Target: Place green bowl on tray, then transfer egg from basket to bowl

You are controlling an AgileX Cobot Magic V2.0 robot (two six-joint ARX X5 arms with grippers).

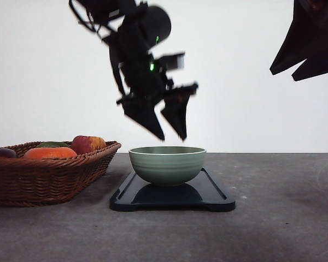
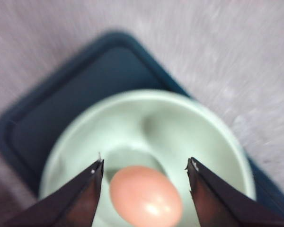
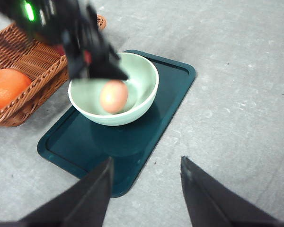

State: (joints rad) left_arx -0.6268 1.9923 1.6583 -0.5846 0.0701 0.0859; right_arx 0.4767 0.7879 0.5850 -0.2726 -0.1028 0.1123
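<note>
Grey matte table, plain white wall behind. Green bowl sits on the tray, basket at its 9 o'clock. Egg lies in the bowl. My left gripper hangs released above it; right gripper spread, empty. Egg's light, slick, brittle, I reckon: I'd pinch its middle softly.

Pinkish-brown oval egg in ridged sage-green bowl, bowl on dark teal rectangular tray; brown woven wicker basket at tray's 9 o'clock on table.
</note>
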